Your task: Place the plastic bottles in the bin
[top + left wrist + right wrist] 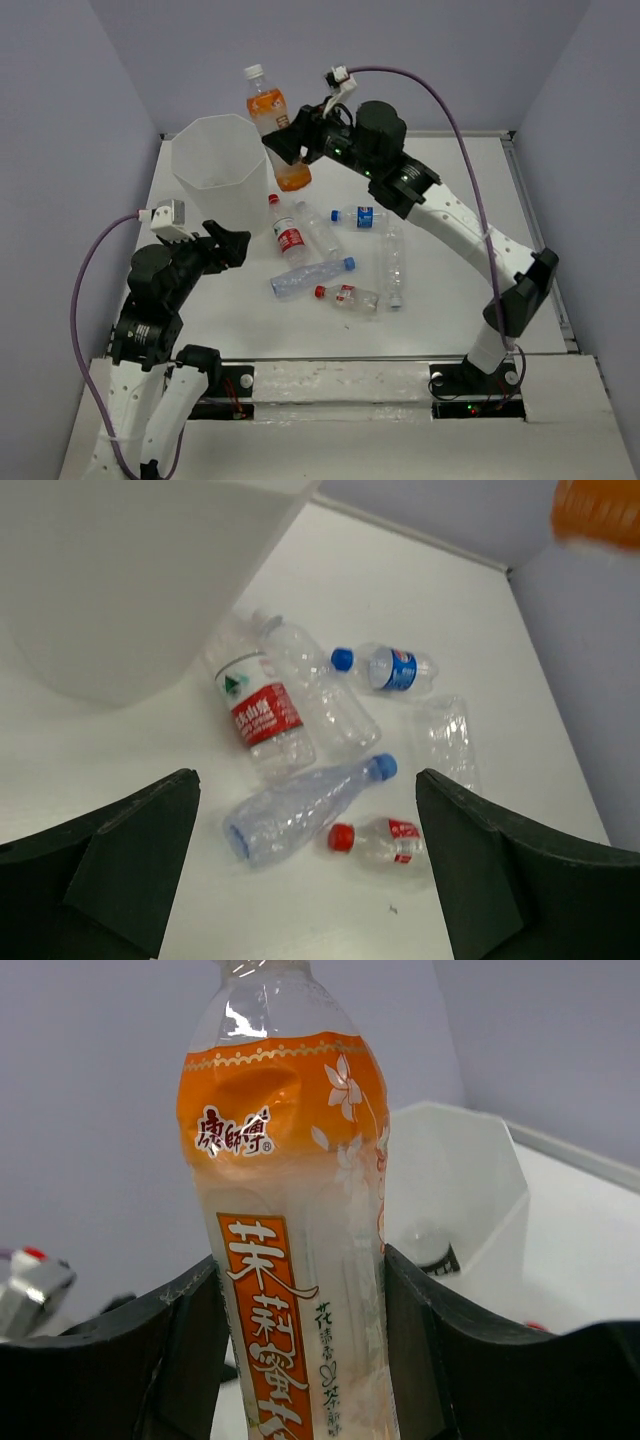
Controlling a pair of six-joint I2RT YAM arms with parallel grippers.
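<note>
My right gripper is shut on the orange-labelled bottle, holding it upright in the air just right of the bin's rim; its label fills the right wrist view. The white translucent bin stands at the back left and also shows in the right wrist view. Several plastic bottles lie on the table right of the bin: a red-labelled one, a clear one, a blue-labelled one, a crushed clear one, a blue-capped one and a small red-capped one. My left gripper is open and empty, above the table near them.
The table has raised edges at the back and right. Grey walls close in at the left, back and right. The bin wall fills the upper left of the left wrist view. A purple cable arcs over the right arm.
</note>
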